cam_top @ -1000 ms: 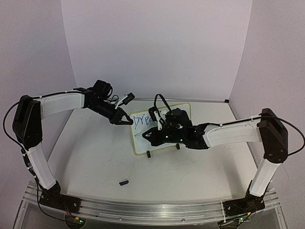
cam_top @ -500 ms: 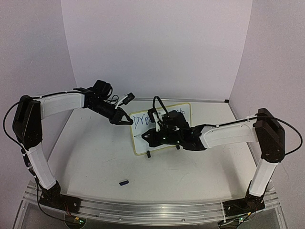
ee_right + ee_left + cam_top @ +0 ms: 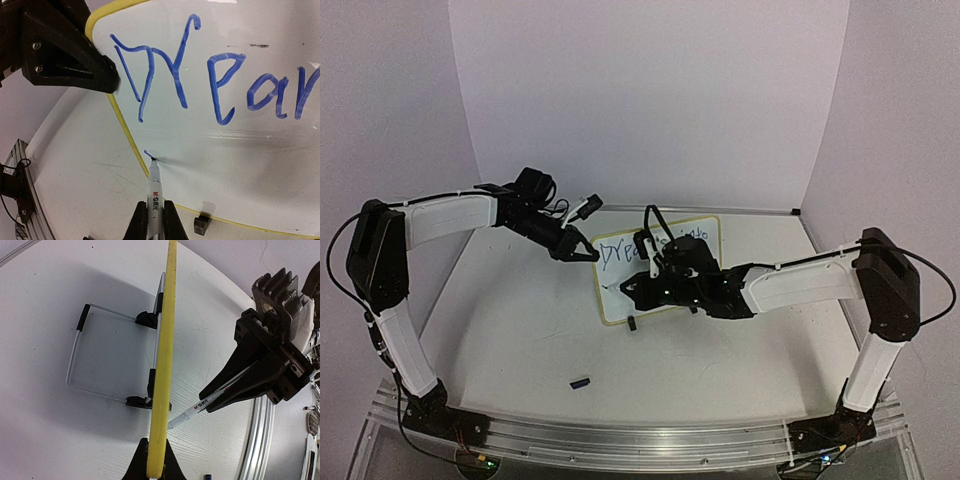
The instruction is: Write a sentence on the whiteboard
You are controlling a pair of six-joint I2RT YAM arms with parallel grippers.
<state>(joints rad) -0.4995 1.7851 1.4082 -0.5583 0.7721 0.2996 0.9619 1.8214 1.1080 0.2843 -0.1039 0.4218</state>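
Observation:
The whiteboard [image 3: 614, 306] stands tilted at mid-table, white with a thin yellow frame [image 3: 123, 125]. My left gripper [image 3: 588, 256] is shut on its left frame edge [image 3: 161, 390], the jaws pinching the yellow rim [image 3: 156, 467]. The sentence [image 3: 200, 80] shows as large blue letters "Drea" along the top line; my right arm hides the middle. My right gripper [image 3: 156, 207] is shut on a white marker [image 3: 155, 190]. The marker tip rests on the board's lower left, at a short blue stroke [image 3: 147, 153]. The same marker [image 3: 200, 405] shows in the left wrist view.
A small dark blue cap [image 3: 581, 381] lies on the table in front of the board. A wire stand [image 3: 75, 355] props the board from behind, and black clip feet [image 3: 201, 223] sit at its lower edge. A metal rail [image 3: 640, 435] runs along the near edge.
My right arm has shifted slightly down the board with the marker. The left arm has stayed put on the frame.

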